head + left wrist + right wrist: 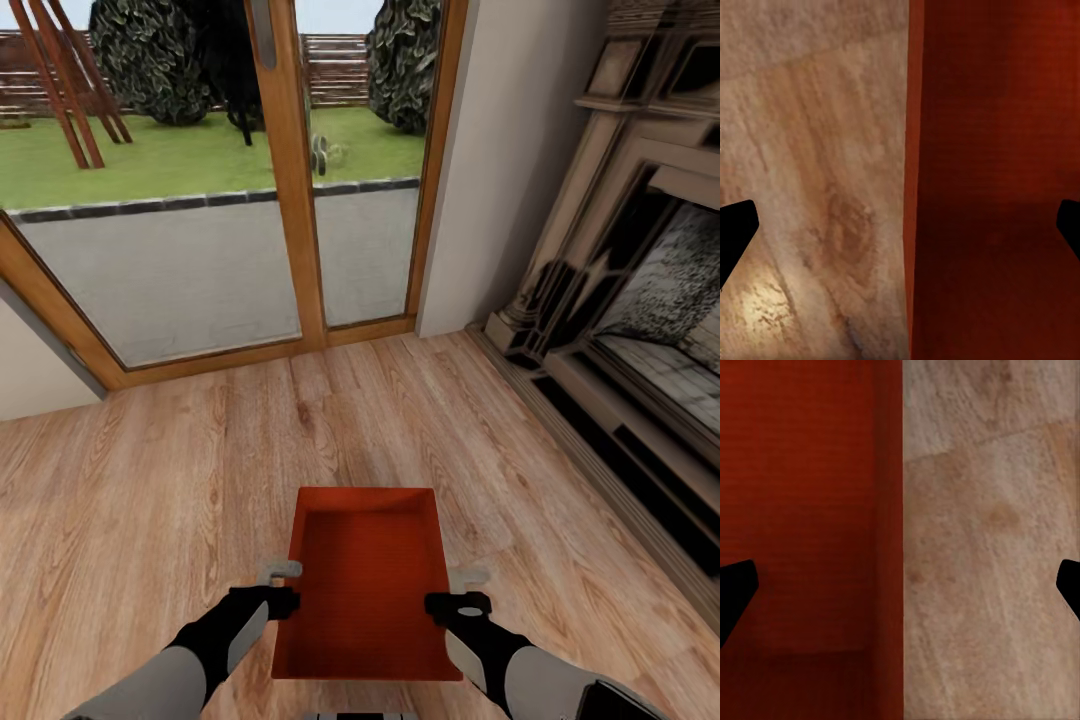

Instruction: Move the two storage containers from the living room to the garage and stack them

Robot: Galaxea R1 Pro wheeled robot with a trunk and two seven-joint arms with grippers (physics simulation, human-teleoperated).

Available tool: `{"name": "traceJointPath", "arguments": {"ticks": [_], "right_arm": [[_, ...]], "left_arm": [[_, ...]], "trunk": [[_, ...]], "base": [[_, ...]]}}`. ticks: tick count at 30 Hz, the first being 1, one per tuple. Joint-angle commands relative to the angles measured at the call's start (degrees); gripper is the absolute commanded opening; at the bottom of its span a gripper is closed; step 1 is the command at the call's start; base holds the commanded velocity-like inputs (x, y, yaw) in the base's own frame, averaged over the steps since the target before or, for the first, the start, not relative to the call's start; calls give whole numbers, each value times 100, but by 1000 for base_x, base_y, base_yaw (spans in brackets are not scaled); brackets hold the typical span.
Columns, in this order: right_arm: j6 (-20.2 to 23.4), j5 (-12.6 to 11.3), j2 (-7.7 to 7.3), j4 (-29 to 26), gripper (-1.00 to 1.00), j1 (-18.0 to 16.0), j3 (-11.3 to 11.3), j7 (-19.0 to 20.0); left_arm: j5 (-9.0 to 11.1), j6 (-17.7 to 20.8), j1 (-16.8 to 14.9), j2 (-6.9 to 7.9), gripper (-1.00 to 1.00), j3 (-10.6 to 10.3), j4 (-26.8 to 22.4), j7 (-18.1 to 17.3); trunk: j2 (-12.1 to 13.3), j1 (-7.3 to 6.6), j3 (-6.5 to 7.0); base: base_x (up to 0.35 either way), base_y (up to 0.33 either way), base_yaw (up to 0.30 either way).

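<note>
One orange-red storage container [365, 580] sits low in the head view, open top up, over the light wood floor [150, 480] of the living room. My left gripper [288, 590] is at its left long wall and my right gripper [452, 592] at its right long wall. In the left wrist view the left gripper [900, 232] is open, its dark fingertips [735, 232] far apart astride the thin container wall [916, 187]. The right gripper [900, 592] is likewise open astride the container wall [889, 510]. I cannot tell whether the container rests on the planks.
Wood-framed glass doors [300, 200] stand ahead, with a lawn and paving outside. A carved fireplace [640, 300] runs along the right side, and a white wall [500, 150] stands between it and the doors. Open plank floor lies ahead and to the left.
</note>
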Motion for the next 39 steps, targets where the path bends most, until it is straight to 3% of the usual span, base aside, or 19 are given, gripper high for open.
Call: {"name": "traceJointPath", "arguments": {"ticks": [1, 9, 24, 39], "right_arm": [[-21, -58, 0, 0, 100, -19, 44, -14], [-48, 123, 4, -5, 100, -55, 43, 3], [-90, 146, 24, -51, 100, -55, 43, 5], [-80, 153, 40, -175, 100, -49, 42, -29]], "left_arm": [[63, 25, -49, 6, 100, -47, -4, 45], [58, 11, -219, -23, 100, -47, 2, 43], [59, -117, -291, -148, 100, -47, 1, 41], [66, -117, -291, -151, 100, -47, 4, 37]], "trunk": [[-1, -1, -4], [-1, -1, -4], [-1, -1, -4], [-1, -1, -4]], "base": [[0, 0, 0], [0, 0, 0], [0, 0, 0], [0, 0, 0]]}}
